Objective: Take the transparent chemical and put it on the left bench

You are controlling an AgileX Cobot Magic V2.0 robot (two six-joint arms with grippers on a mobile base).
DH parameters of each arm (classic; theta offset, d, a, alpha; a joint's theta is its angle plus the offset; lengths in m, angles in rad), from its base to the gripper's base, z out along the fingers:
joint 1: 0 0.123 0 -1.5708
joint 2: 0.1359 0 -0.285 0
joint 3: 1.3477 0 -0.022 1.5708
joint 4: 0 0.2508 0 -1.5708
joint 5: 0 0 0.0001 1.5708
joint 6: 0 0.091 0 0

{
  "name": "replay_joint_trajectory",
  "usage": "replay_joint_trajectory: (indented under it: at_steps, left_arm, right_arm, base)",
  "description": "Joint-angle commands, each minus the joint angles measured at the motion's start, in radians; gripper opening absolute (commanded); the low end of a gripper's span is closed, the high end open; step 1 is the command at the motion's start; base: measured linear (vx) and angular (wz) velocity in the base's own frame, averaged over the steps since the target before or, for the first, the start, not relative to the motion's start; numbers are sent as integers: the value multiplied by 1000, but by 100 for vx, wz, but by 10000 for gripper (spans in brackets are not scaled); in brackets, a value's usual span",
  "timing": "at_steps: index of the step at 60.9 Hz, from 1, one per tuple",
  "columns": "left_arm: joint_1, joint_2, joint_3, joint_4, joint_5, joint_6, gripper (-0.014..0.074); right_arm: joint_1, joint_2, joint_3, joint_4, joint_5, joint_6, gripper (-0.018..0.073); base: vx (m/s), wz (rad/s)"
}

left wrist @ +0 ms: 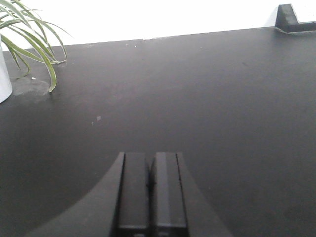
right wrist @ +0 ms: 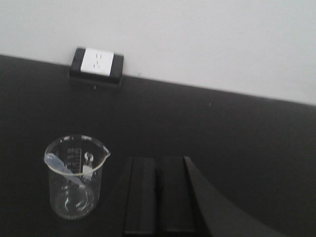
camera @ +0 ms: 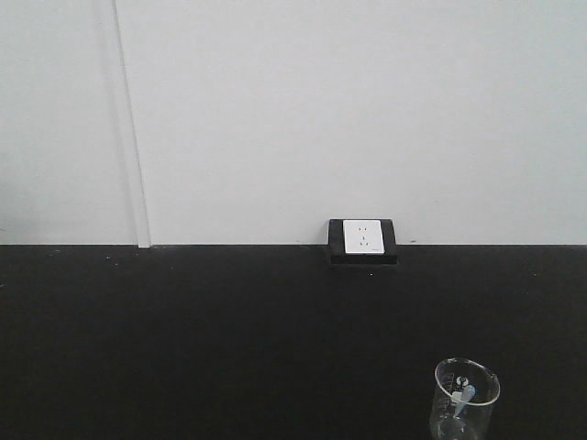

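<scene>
Upright glass beaker (right wrist: 76,177), pipette (right wrist: 66,167) leaned inside, noted on tabletop (right wrist: 237,148), lower left of right-wrist frame. Jaws of right gripper (right wrist: 157,165) and left gripper (left wrist: 150,160) pressed together, nothing held; grasp judged not begun.

Left gripper (left wrist: 150,158): two flat, rectangular, matte-black jaws with squared tips, divided by a thin vertical seam. The black gripper body flares outward in smooth curves on both sides of the jaws.

Right gripper (right wrist: 157,162): identical matte-black slab jaws. One curved black flank shows on the right side.
</scene>
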Motion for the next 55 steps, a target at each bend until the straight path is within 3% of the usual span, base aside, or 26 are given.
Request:
replay_joint_trajectory:
  at_steps: [1, 16, 23, 27, 38, 55]
  left_arm:
    - [-2, -19, 16, -1, -78, -8, -3]
    - [-2, -19, 16, -1, -78, -8, -3]
    - [-2, -19, 16, -1, -78, -8, -3]
    - [-2, -19, 16, -1, -78, -8, -3]
    - [-2, -19, 16, -1, -78, -8, -3]
    - [-2, -19, 16, -1, -78, -8, -3]
  right_arm:
    - [-6, 76, -61, -5, -116, 2, 127]
    - [-6, 280, -69, 6, -339, 14, 337]
    - [-5, 372, -69, 6, -371, 122, 439]
    - [-2, 413, -69, -69, -386, 188, 482]
    - [87, 504, -69, -386, -562, 235, 507]
    - [114, 692, -111, -322, -691, 214, 505]
  base:
    - [0, 0]
    - [0, 0]
    - [0, 0]
    - [0, 0]
    - [0, 0]
    - [0, 0]
